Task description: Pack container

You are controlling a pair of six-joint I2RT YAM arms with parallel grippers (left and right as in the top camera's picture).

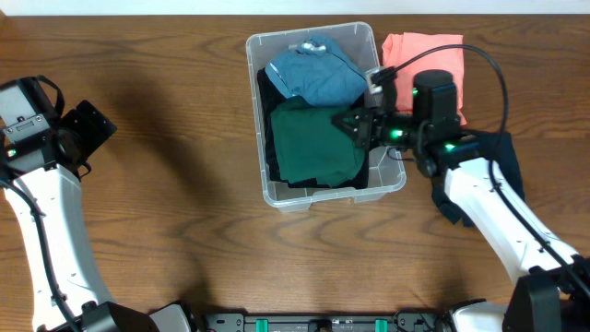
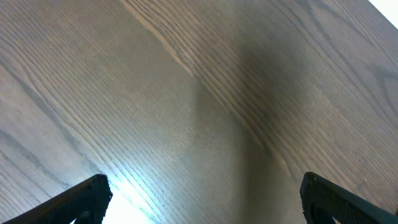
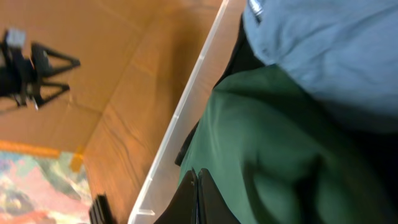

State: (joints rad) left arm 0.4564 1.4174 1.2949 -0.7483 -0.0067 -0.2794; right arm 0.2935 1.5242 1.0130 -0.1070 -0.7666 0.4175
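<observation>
The clear plastic container (image 1: pixel 260 148) stands at the table's middle back. Inside it lie a folded blue garment (image 1: pixel 313 74) at the far end, a folded green garment (image 1: pixel 309 143) at the near end, and dark fabric (image 1: pixel 265 106) beneath them. My right gripper (image 1: pixel 355 124) reaches in over the container's right wall. Its fingers (image 3: pixel 198 180) are pressed together, tips above the green garment (image 3: pixel 280 143), with nothing visible between them. The blue garment (image 3: pixel 329 50) and the container rim (image 3: pixel 186 106) show there too. My left gripper (image 1: pixel 88 129) is open and empty (image 2: pixel 205 199) over bare wood at the far left.
A folded coral garment (image 1: pixel 419 51) lies on the table right of the container. A dark navy garment (image 1: pixel 509 166) lies partly under my right arm. The table's back edge runs just behind the container.
</observation>
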